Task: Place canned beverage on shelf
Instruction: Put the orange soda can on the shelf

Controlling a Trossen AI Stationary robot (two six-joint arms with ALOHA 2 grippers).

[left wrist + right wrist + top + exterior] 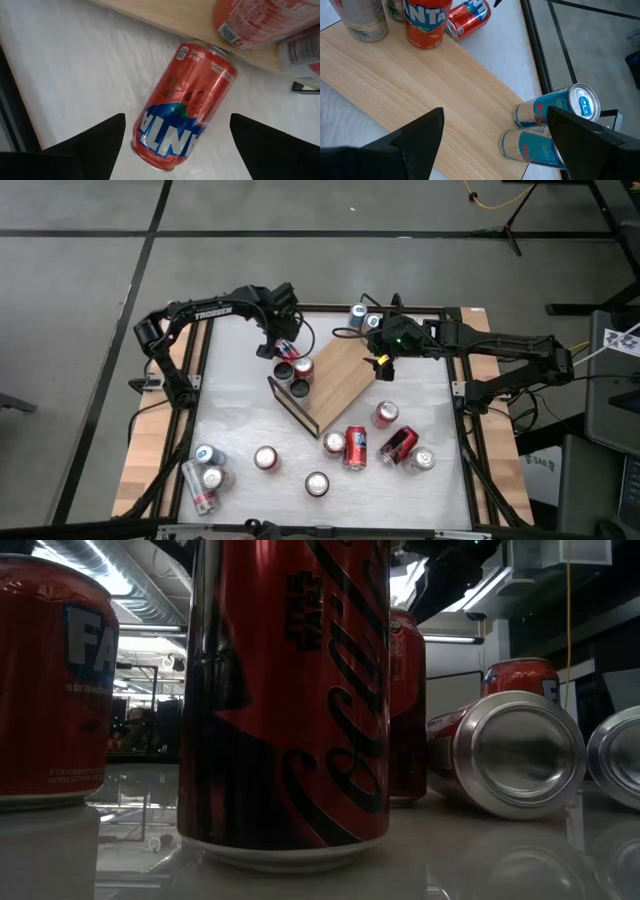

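Over the far-left end of the flat light-wood shelf board, left gripper hovers with fingers spread wide, nothing pinched. Between them in the left wrist view: a red strawberry Fanta can lying on its side on the white tabletop, one end touching or just beside the board edge. Looks like the next pick target; the spread fingers bracket the can body, likely lined up for a grasp across its width.

Right gripper sits over the far-right end of the board, fingers also spread, empty. Its wrist view shows bare wood below and two blue-silver slim cans standing on the board's end, near the black table frame. Judgement: either staged to take one of those or just waiting.

On the board so far: an upright orange Fanta can and two pale silver cans, grouped at the left end, plus the two blue-silver cans at the right end, so most of the board is free. Black wire rail shows along the near-left edge.

Remaining stock is loose on the near half of the tabletop, some upright, some tipped, including a red cola can. Task is early; most cans not yet shelved.

Risk: a lying can may roll when the fingers close.
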